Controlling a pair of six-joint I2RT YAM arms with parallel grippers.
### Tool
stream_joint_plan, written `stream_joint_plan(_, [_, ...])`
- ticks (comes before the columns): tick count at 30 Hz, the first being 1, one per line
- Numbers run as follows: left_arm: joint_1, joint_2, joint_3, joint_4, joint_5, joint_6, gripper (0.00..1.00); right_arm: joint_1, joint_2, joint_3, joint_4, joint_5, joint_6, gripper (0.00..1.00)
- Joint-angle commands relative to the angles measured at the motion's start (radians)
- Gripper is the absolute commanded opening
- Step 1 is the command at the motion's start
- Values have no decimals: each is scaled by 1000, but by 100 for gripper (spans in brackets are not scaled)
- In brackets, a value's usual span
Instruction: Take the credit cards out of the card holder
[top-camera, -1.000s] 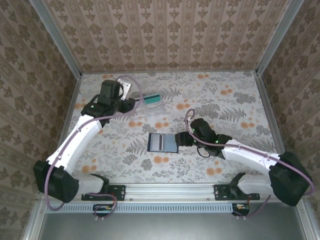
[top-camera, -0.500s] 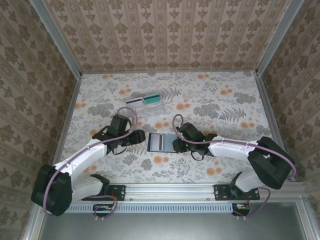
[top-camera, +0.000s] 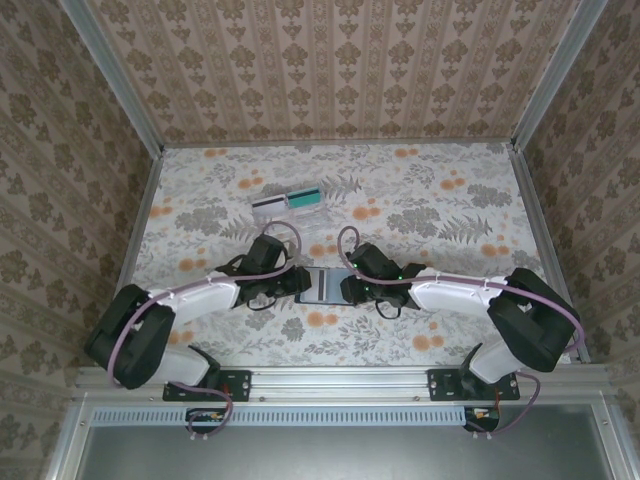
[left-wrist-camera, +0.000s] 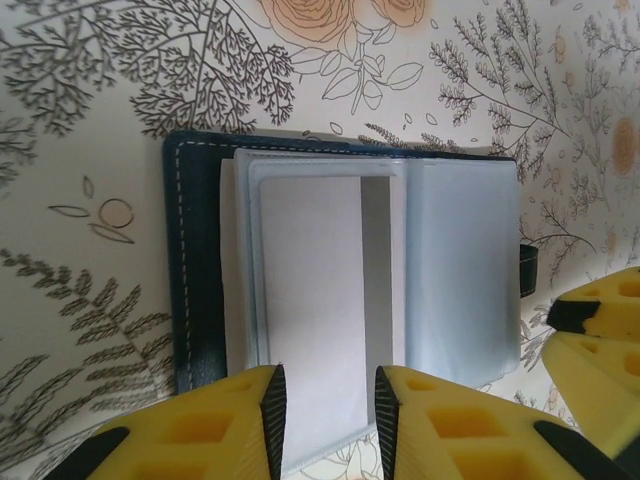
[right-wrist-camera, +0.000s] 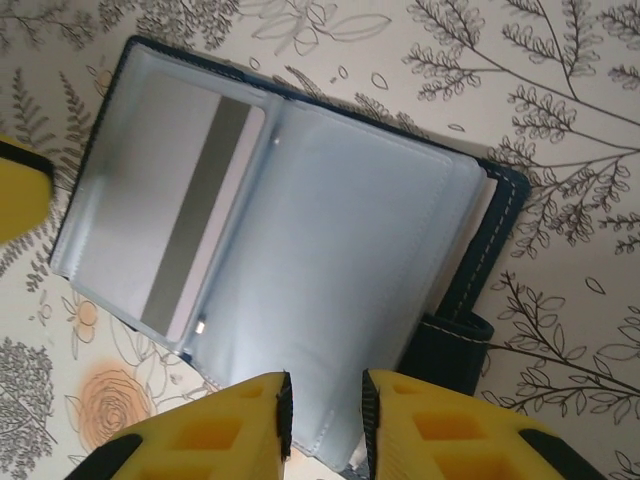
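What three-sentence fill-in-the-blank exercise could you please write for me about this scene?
1. The card holder lies ___ on the table, between the left gripper and the right gripper.
2. In the left wrist view, the pale card tucked inside the card holder bears a dark ___.
3. The clear box at the far side holds ___ cards.

Missing words: open; stripe; two.
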Motion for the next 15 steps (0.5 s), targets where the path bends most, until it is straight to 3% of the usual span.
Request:
stream_joint_plan(1, [-13,46,3,70,41,-13,31,7,10,29,-32,11,13,29])
stream_joint_plan(15, [-55,159,34,26,1,-24,31,11,43,43,-16,-14,31,27])
